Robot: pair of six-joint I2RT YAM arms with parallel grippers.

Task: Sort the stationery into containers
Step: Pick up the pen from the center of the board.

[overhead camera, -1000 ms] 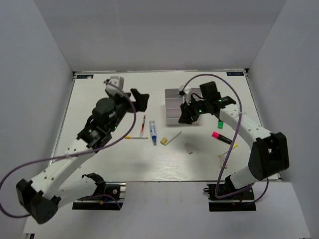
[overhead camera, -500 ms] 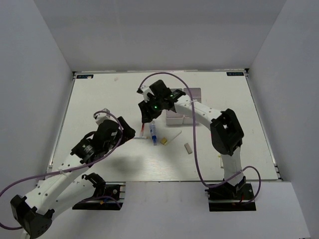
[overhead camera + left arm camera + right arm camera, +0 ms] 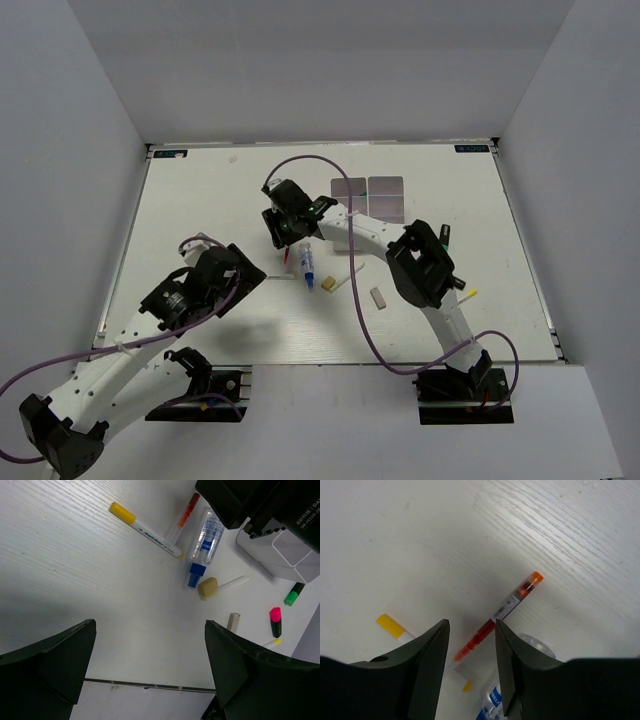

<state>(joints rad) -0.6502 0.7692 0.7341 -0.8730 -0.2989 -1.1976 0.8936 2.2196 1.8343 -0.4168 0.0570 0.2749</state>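
The red pen point(image 3: 506, 606) lies on the table, its lower end between my right gripper's point(image 3: 471, 630) open fingers, which hover just above it; the top view shows this gripper point(image 3: 283, 238) left of the white tray point(image 3: 385, 188). Beside the pen lie a blue-white tube point(image 3: 206, 539), a yellow-capped white pen point(image 3: 145, 527), a tan eraser point(image 3: 207, 587), a white stick point(image 3: 233, 583) and a grey eraser point(image 3: 233, 621). A pink highlighter point(image 3: 275, 621) and green marker point(image 3: 293, 594) lie farther right. My left gripper point(image 3: 150, 655) is open and empty, near the front of the table point(image 3: 250, 272).
The right arm point(image 3: 370, 232) stretches across the table in front of the tray and hides part of it. The table's front edge point(image 3: 145, 685) runs close under my left gripper. Grey walls enclose the table on three sides.
My right gripper swung left from the tray to over the red pen. My left arm drew back from the table's far left toward the near left.
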